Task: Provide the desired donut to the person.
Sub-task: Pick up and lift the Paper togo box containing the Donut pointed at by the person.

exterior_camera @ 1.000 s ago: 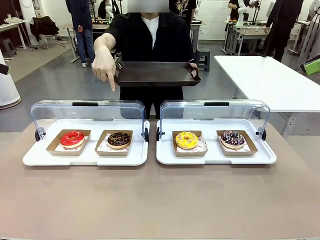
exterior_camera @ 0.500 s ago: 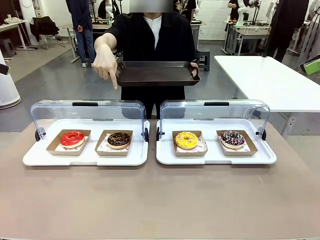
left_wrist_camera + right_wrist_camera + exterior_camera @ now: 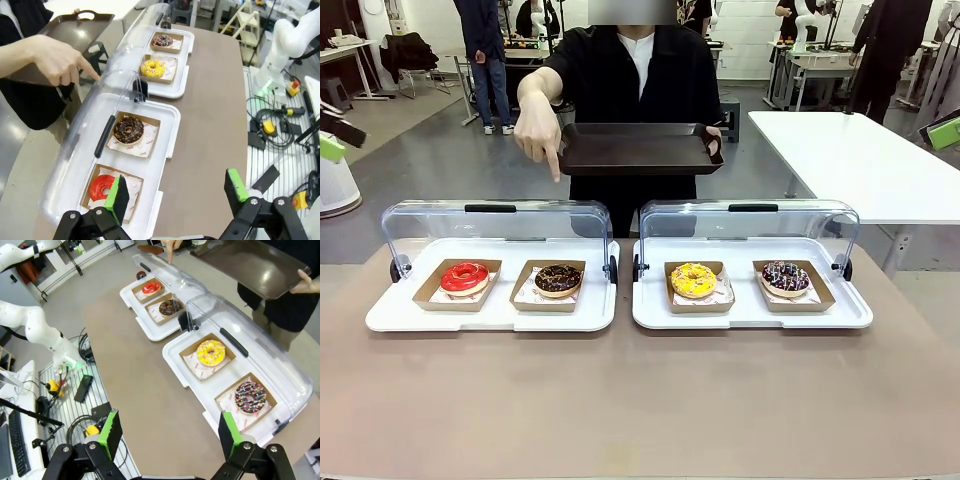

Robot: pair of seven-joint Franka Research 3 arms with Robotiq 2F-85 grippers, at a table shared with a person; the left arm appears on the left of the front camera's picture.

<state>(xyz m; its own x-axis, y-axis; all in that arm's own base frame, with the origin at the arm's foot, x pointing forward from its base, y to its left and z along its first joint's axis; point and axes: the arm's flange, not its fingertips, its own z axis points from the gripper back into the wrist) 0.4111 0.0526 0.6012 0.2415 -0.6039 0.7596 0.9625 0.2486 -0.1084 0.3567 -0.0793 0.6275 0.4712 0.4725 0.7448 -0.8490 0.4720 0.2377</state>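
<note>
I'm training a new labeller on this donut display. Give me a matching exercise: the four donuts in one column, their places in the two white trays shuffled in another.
Things:
1. red donut
2. chocolate donut
3. yellow donut
4. sprinkled donut

Places:
A. right tray, inner spot
B. left tray, outer spot
C. right tray, outer spot
D. left tray, inner spot

Pairs: 1-B; 2-D; 3-A; 4-C
</note>
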